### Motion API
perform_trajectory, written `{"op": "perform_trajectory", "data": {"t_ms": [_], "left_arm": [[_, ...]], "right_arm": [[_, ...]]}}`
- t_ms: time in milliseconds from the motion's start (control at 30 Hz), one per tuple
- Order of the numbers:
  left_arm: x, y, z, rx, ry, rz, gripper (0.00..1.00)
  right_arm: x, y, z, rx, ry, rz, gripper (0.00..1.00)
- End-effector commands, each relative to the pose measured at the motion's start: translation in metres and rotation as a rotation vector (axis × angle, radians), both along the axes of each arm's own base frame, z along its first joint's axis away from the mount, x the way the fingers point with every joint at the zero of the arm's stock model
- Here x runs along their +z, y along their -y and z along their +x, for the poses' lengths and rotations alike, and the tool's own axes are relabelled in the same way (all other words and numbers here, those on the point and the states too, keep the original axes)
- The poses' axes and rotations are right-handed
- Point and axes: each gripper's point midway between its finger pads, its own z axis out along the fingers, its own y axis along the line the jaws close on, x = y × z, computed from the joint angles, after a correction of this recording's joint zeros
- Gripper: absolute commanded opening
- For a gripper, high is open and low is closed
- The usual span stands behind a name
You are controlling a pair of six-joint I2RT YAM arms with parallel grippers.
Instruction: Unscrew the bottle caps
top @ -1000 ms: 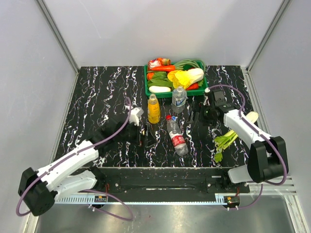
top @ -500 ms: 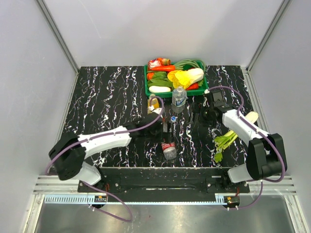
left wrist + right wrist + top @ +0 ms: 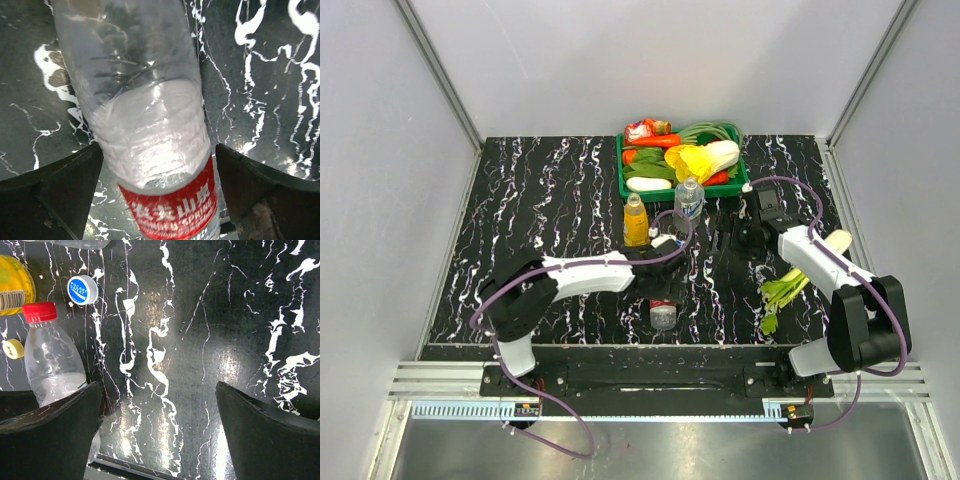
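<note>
Bright overhead light glares off the glossy table (image 3: 225,360); close bottle (image 3: 150,125) blurs.

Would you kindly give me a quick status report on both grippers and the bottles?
Left gripper open around red-label bottle, red cap on. Right gripper open, empty. Blue cap, yellow cap off.

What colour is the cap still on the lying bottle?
Red round plastic cap, clearest in the right wrist view.

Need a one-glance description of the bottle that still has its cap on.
Start at the green tray of vegetables at the far side of the table. Two bottles stand just in front of it; the third, the red-label bottle, lies nearer the arm bases, between the left hand's fingers. Only it has a red cap, still screwed on.
</note>
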Motion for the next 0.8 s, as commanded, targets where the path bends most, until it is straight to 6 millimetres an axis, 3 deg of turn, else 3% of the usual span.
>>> {"op": "perform_trajectory", "data": {"t_ms": [0, 200, 300, 533, 767], "left_arm": [[-0.009, 0.007, -0.001, -0.039, 0.009, 0.052, 0.95], [-0.006, 0.007, -0.007, -0.085, 0.040, 0.025, 0.74], [0.006, 0.006, -0.009, -0.104, 0.061, 0.003, 0.72], [0.047, 0.003, -0.014, -0.209, 0.135, -0.079, 0.60], [0.095, -0.007, -0.027, -0.309, 0.242, -0.200, 0.50]], "right_arm": [[0.017, 0.003, 0.015, -0.024, 0.078, -0.004, 1.00], [0.027, 0.000, 0.013, -0.025, 0.101, 0.022, 1.00], [0.035, -0.003, 0.013, -0.023, 0.118, 0.047, 1.00], [0.068, -0.018, 0.008, 0.004, 0.170, 0.150, 1.00], [0.121, -0.046, -0.005, 0.102, 0.268, 0.350, 1.00]]}}
